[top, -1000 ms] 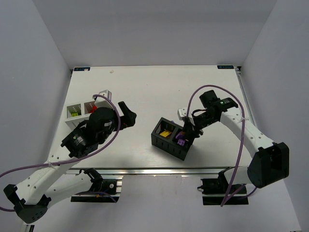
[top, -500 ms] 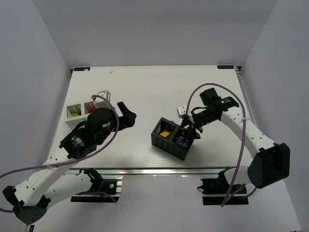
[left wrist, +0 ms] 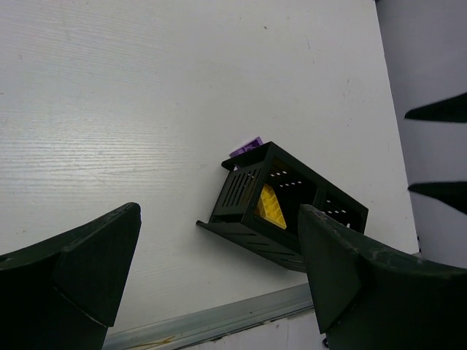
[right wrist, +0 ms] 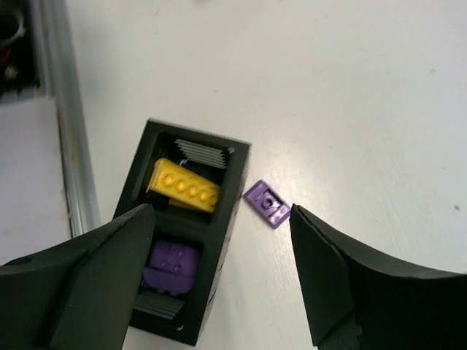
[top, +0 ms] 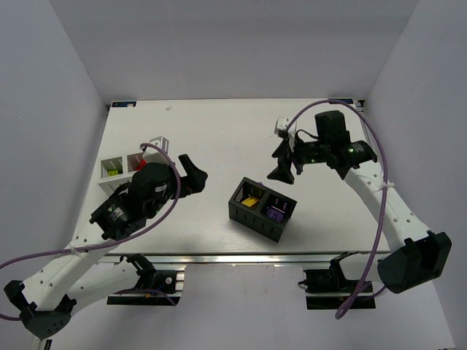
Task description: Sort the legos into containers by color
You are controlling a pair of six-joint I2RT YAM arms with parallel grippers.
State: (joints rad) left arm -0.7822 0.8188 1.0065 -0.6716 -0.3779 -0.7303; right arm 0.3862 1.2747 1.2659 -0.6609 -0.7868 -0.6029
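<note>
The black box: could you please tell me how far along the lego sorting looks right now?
Done: the black box holds a yellow brick in one cell and a purple brick in the other; the white box shows a green piece and a red piece. In hand: nothing; the left tool and right tool are open and empty. Left: one purple plate lies on the table beside the black box.

box (top: 252, 217): brick (right wrist: 184, 187) in each cell | loose brick (right wrist: 267, 203): on table (top: 219, 131) beside it | smaller box (top: 122, 160): left
</note>
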